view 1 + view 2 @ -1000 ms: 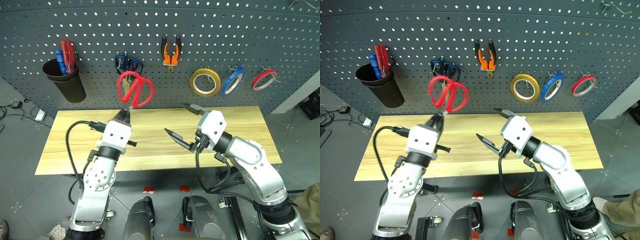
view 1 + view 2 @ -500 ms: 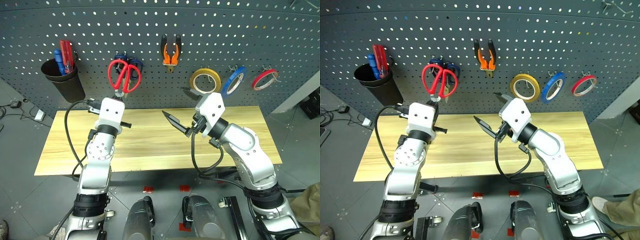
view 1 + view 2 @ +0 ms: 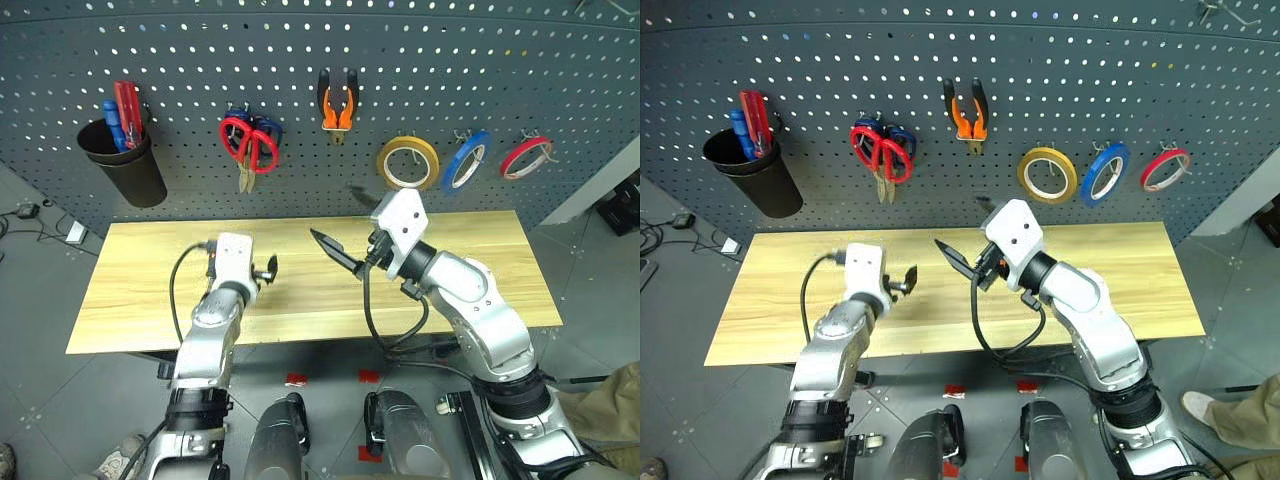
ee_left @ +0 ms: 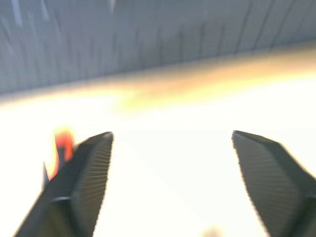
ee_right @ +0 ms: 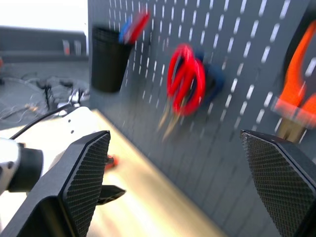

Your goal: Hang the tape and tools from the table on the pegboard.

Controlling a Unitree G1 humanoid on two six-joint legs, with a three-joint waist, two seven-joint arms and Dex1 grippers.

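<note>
The pegboard is dark grey, dotted with rows of small pale holes. On it, from the black cup rightwards: red and blue drivers in the cup, red scissors over blue ones, orange-and-black pliers, then yellow tape, blue tape with a white core, and red tape. Below the pegboard, the table is light yellow wood-grain.

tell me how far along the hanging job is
Done: red scissors, pliers and blue tape hang on the pegboard. In hand: nothing; the left hand, open, sits low over the table, the right hand open too. Left: possibly the screwdriver; I cannot tell where it is.
</note>
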